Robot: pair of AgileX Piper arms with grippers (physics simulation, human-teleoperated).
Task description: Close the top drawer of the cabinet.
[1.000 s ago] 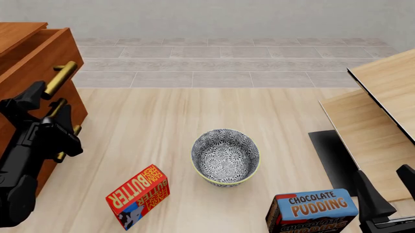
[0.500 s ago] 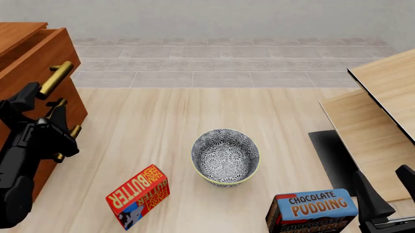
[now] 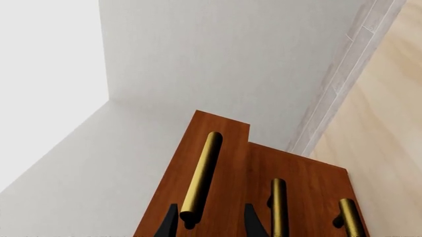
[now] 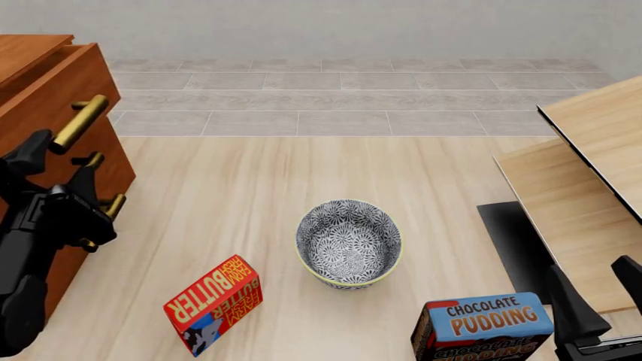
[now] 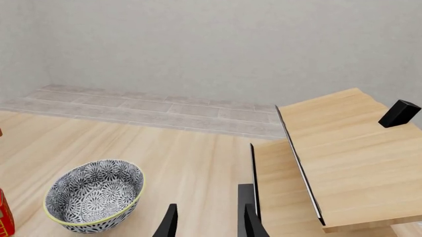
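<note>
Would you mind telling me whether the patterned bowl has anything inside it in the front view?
No, the patterned bowl shows only its own printed inner surface, with nothing lying in it.

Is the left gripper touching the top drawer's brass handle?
Cannot tell. In the left wrist view, the handle end sits between the open fingers, with no plain contact or gap.

Grey wall, pale wood table

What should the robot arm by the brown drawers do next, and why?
Probably push the left gripper a bit further against the top drawer. That drawer front sticks out past the rest of the cabinet, and the open fingers sit on either side of the handle, so a short straight push looks enough.
</note>
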